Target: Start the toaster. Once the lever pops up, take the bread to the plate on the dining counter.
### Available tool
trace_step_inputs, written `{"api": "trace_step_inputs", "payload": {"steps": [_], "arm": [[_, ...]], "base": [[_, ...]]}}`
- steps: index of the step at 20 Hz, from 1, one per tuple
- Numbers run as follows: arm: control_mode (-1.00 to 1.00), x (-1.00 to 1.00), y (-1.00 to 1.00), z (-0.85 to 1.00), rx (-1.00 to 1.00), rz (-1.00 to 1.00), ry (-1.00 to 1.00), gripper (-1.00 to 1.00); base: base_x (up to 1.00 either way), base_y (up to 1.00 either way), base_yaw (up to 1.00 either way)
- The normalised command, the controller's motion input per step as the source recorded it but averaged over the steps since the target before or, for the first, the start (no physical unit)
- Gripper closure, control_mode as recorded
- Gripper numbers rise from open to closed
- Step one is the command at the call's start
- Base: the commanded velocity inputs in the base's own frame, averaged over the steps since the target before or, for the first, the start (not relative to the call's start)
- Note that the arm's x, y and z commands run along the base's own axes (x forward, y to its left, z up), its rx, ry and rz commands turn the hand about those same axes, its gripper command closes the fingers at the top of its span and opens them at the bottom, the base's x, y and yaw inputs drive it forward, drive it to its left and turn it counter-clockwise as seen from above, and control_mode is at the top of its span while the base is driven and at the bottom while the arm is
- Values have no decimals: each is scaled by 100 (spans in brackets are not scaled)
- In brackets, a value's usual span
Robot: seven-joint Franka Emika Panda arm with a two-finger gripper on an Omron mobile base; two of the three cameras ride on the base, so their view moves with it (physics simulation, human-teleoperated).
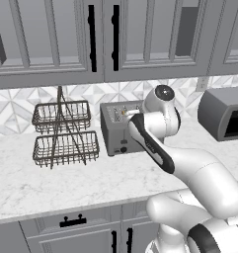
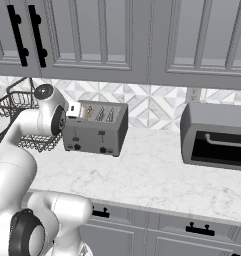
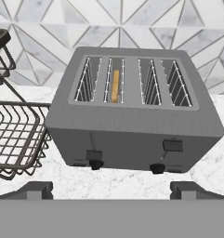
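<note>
I see no readable writing on the toaster (image 3: 134, 125) at frame centre; bread (image 3: 115, 86) sits in its second slot, gripper (image 3: 111, 189) spread wide below.

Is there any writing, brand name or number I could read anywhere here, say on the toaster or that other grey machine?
None: no readable text anywhere.
The toaster front has only dark knobs and levers, no markings.
The grey oven and the cabinet doors are plain too.
</note>
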Motion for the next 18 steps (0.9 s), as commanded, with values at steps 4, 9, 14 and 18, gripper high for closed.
{"api": "trace_step_inputs", "payload": {"steps": [4, 9, 14, 18], "arm": [[-100, 0, 0, 0, 0, 0, 0, -100], [-100, 0, 0, 0, 0, 0, 0, -100], [-100, 0, 0, 0, 0, 0, 0, -100], [-100, 0, 0, 0, 0, 0, 0, -100]], "base": [[0, 0, 0], [0, 0, 0], [0, 0, 0], [0, 0, 0]]}}
